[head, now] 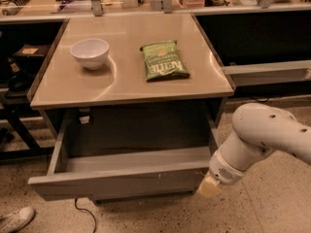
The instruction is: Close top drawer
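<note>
Top drawer (121,178) approx. half out; your gripper (210,187) at its front R corner, grip state can't tell; most of the push left.

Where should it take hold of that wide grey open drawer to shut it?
The wide grey top drawer has a flat front with no handle, so probably grip the front panel's top edge from above, or simply press the face from the front. The gripper sits by its right front corner.

Warm overhead light glared on the surface (127,87); top drawer (116,179) interior was shadowed; end effector (210,187) at its front-right corner was lit.
</note>
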Robot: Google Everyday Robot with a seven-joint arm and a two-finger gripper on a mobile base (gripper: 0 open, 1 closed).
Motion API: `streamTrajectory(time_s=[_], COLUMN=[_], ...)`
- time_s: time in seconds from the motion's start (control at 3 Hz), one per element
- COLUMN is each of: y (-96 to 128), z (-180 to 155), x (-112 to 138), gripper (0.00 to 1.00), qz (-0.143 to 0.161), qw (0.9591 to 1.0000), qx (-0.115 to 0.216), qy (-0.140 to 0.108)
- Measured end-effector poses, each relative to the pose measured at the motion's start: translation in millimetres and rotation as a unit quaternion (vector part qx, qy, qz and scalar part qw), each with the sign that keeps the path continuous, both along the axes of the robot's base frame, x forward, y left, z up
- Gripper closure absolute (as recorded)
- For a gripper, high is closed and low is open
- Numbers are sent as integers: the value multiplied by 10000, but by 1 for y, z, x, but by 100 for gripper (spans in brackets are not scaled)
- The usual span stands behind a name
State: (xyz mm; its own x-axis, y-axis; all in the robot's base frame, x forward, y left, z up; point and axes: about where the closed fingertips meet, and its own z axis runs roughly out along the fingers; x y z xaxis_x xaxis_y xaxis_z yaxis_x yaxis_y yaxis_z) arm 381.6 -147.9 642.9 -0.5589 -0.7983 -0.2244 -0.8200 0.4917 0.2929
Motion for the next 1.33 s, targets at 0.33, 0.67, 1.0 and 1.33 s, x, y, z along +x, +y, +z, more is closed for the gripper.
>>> streamTrajectory(time_s=[0.33,0.67,1.0,1.33], y=[7,7,16,18], z=[-18,-19,-33,-37], x=[36,35,78,85], gripper=[100,100,100,100], qz=[-66,-67,-87,-77], qw=[9994,9994,9983,9981], qx=[-225,-230,-335,-358], qy=[-247,-251,-460,-505])
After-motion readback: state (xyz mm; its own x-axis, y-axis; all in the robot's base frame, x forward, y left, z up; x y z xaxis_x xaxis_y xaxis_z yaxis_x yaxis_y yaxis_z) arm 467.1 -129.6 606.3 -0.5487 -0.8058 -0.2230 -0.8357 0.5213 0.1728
